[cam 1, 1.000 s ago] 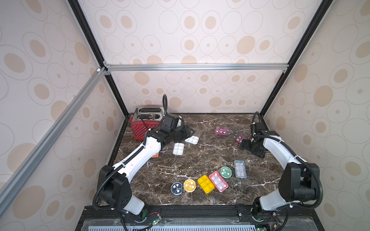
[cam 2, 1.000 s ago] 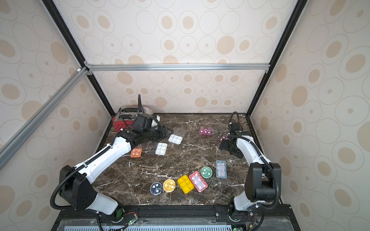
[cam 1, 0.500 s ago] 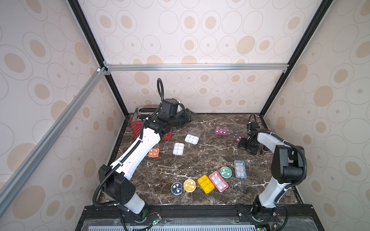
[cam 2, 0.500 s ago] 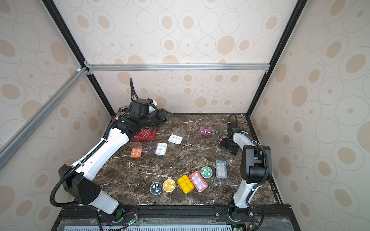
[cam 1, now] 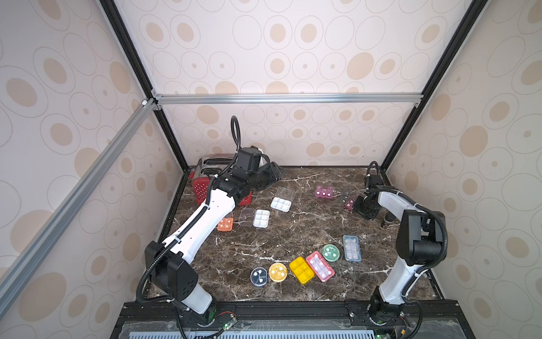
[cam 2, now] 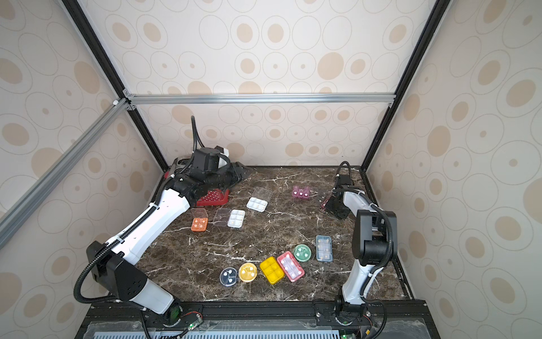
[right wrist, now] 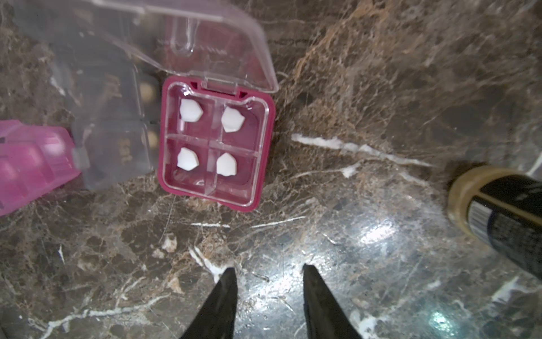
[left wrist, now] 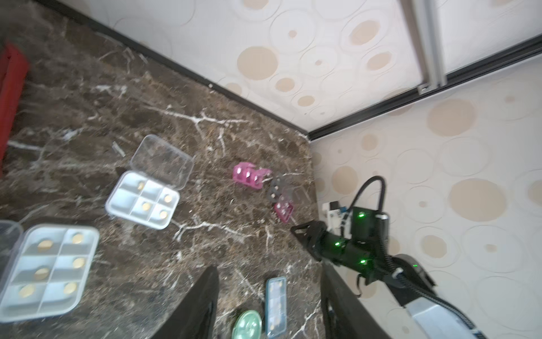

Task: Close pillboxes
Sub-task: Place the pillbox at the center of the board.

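The right gripper [right wrist: 268, 271] hangs close over the dark marble surface [right wrist: 381, 117], its jaws partway apart with only bare stone between them, holding nothing. Just beyond its tips lies the maroon pillbox [right wrist: 215, 152], clear lid swung up and back, one white pill in each of its four compartments; in both top views it sits near the right back corner, just beside that gripper. A smoky clear pillbox [right wrist: 111, 117] lies right against its side, and a pink pillbox [right wrist: 29, 164] lies past that. A dark bottle [right wrist: 498, 214] with a tan cap is apart on the other side. The left gripper [left wrist: 268, 267] hangs above the surface by the red toaster [cam 1: 202, 187] at the left back, jaws wide and empty. Near it a white pillbox [cam 1: 281, 204], a second white pillbox [cam 1: 261, 218] and an orange pillbox [cam 1: 225, 224] all lie with lids open. Toward the front edge run a round dark blue pillbox [cam 1: 259, 276], round yellow pillbox [cam 1: 277, 272], rectangular yellow pillbox [cam 1: 301, 270], red pillbox [cam 1: 320, 266], green pillbox [cam 1: 330, 252] and blue pillbox [cam 1: 351, 248], lids down as far as can be told
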You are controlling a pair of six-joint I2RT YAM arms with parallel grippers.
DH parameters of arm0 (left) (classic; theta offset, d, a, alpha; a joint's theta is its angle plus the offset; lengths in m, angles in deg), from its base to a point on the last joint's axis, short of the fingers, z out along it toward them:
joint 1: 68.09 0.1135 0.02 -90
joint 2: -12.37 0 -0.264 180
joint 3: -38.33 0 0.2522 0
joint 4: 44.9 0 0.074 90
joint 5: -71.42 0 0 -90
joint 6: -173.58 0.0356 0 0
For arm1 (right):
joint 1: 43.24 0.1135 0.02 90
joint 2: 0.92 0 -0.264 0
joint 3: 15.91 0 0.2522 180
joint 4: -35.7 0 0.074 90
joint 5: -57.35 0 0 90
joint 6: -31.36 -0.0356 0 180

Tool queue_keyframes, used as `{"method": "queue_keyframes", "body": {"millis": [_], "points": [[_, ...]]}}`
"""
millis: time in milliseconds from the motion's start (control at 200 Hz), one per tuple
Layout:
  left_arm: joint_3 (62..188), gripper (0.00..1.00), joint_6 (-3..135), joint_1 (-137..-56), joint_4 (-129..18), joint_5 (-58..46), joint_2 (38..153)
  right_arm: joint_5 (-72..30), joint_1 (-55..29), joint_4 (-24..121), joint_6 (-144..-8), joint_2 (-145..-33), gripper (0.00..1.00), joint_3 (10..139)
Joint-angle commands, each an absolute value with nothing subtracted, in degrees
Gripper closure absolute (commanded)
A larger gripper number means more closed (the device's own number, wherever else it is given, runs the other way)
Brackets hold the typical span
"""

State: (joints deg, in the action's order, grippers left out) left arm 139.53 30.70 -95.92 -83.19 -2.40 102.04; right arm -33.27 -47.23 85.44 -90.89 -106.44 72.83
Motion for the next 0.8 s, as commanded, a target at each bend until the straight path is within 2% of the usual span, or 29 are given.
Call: {"method": "queue_keyframes", "body": {"millis": [0,150,341,636,796], "points": [[135.5,0.43,33.9,-95.4,-81.0,-2.0,100.2,-35.0,-47.8,86.0,-91.0,-108.0,0.62,74.9],[130.2,0.43,36.6,-95.4,-80.6,-1.8,99.2,-34.3,-48.2,85.7,-90.8,-109.9,0.62,77.4],[127.0,0.44,37.8,-95.4,-81.2,-1.2,98.8,-34.3,-48.4,87.0,-90.7,-114.0,0.53,81.5],[125.9,0.44,37.5,-95.4,-81.1,-2.1,98.4,-35.1,-49.0,86.1,-90.0,-117.9,0.57,84.1],[126.5,0.45,37.4,-95.4,-80.9,-1.5,99.2,-34.4,-49.0,88.3,-88.5,-120.3,0.54,87.6]]}}
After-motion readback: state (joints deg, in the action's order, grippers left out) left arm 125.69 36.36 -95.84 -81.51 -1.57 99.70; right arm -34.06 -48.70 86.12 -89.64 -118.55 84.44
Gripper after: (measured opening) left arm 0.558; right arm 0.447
